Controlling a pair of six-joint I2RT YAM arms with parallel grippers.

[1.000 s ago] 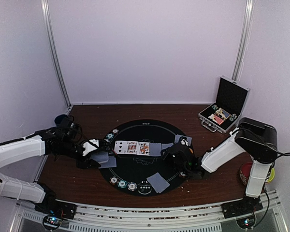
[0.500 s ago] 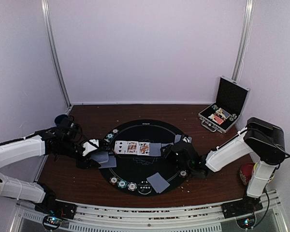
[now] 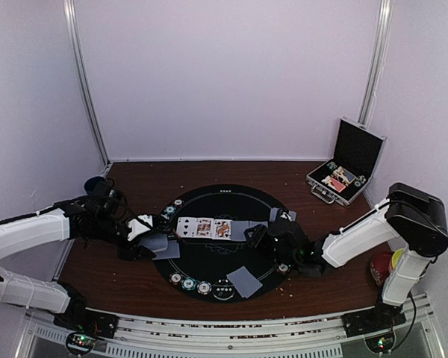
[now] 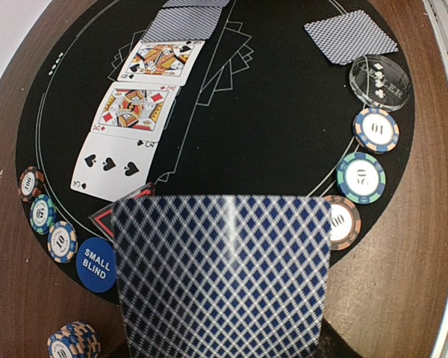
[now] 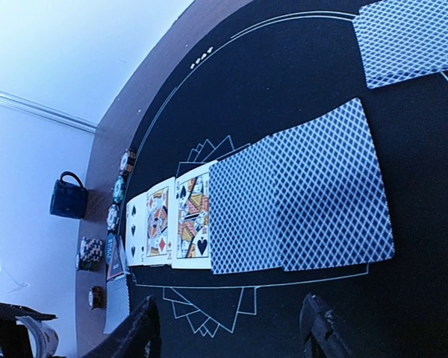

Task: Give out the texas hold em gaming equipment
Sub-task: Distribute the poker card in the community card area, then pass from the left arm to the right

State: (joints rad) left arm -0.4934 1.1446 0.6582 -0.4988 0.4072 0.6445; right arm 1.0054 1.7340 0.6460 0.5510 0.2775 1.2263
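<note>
On the black round mat (image 3: 209, 261) lies a row of playing cards: three face-up (image 4: 134, 112) and two face-down (image 5: 332, 194). My left gripper (image 3: 143, 243) is at the mat's left edge, shut on grey-backed cards (image 4: 220, 276) that hide its fingers. My right gripper (image 5: 231, 332) hovers just right of the row, open, with nothing between its fingers (image 5: 317, 328). Striped poker chips (image 4: 361, 177) line the near rim beside a clear dealer button (image 4: 379, 78). More chips (image 4: 42, 212), the blue disc (image 4: 97, 263) and a red triangle marker (image 4: 104, 216) sit at the left rim.
Two overlapping face-down cards lie near the mat's front edge. An open silver-edged black case (image 3: 347, 168) stands at the back right. A blue mug (image 3: 95, 183) stands far left, with a chip stack (image 4: 73, 343) nearby. A red bowl (image 3: 379, 267) is beside the right arm's base.
My right gripper's jaws have widened and its arm has shifted to the right. The left arm and its cards have not moved.
</note>
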